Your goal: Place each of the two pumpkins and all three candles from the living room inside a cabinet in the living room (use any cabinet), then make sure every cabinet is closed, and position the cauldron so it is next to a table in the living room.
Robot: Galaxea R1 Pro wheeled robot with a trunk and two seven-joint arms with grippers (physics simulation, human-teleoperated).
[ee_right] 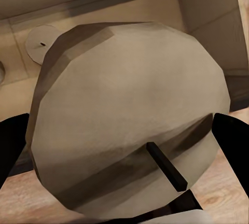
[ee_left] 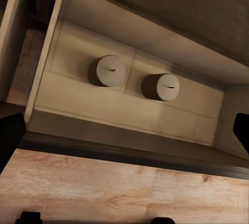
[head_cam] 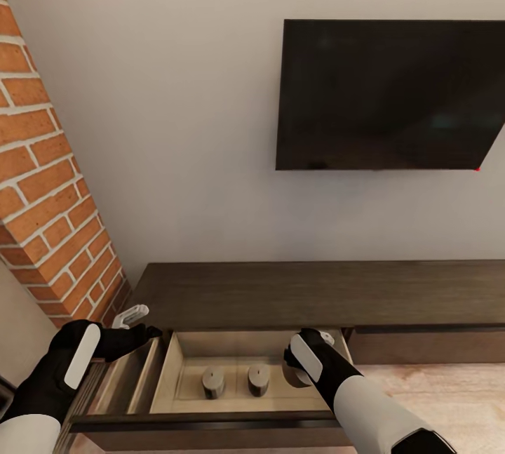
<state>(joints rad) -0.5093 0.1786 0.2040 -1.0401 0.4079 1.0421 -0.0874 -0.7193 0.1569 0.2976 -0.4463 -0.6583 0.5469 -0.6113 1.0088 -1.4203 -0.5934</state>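
Cabinet [head_cam: 280, 292]: long, low, dark brown, below a wall-mounted television [head_cam: 389, 92]; brick column [head_cam: 49, 194] at its left end. One drawer [head_cam: 168, 377] is pulled out, pale beige inside.

Candles: two squat grey-beige candles, one [head_cam: 213, 382] beside the other [head_cam: 258, 379], stand upright on the drawer floor, slightly apart. A third candle [ee_right: 129, 125], wick visible, sits between the fingers of the right gripper [head_cam: 303, 363], clasped over the drawer's right end.

Left gripper [head_cam: 137, 331]: hovers at the drawer's left edge, fingers spread, holding nothing.
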